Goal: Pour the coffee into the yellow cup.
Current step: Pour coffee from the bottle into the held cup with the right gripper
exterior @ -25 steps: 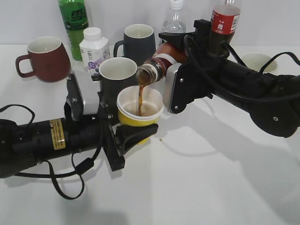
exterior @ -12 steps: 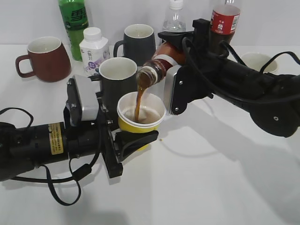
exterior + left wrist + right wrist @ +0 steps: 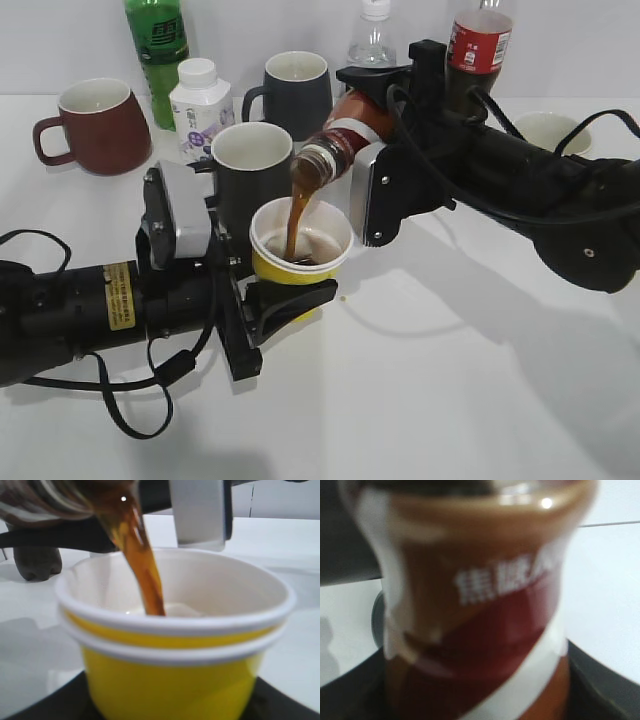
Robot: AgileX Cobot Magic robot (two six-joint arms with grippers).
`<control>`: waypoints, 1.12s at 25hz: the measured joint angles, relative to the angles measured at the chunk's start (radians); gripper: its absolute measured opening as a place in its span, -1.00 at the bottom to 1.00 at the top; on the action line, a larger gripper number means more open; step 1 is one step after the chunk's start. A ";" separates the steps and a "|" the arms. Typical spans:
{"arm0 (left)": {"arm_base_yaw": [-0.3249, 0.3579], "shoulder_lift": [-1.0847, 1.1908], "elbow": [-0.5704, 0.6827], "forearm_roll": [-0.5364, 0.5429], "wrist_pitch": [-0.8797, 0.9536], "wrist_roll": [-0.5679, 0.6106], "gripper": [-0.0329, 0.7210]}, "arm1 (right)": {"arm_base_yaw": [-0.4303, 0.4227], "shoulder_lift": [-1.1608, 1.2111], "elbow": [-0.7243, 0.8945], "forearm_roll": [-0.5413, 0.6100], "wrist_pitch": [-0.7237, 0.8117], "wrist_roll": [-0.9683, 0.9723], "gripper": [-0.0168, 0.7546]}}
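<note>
Two grips: left gripper [image 3: 285, 290] has its fingers clamped round the yellow cup [image 3: 300, 243], held just above the tabletop [image 3: 450, 380]; right gripper [image 3: 365, 150] has its fingers clamped on the coffee bottle [image 3: 340, 135], tipped mouth-down over the cup.
Stream: brown coffee [image 3: 145, 575] falls inside the near rim, pooling at the bottom.
Overflow risk: the cup is shallow; a steeper tilt could flood it.
Splash risk: the stream lands close to the wall; any cup drift could send it over the rim.
Neighbour: grey mug [image 3: 250, 165] just behind.
Change: cup and left arm have barely moved since a second ago; the pool has darkened.
</note>
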 joint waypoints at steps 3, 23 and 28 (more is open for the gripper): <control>0.000 0.000 0.000 0.000 0.000 0.000 0.12 | 0.000 0.000 0.000 0.000 -0.001 -0.001 0.34; 0.000 0.000 0.002 -0.016 0.003 0.000 0.12 | 0.000 -0.002 0.000 -0.011 -0.006 -0.046 0.34; 0.000 0.000 0.002 -0.018 0.003 0.000 0.11 | 0.000 -0.002 0.000 -0.011 -0.006 -0.050 0.34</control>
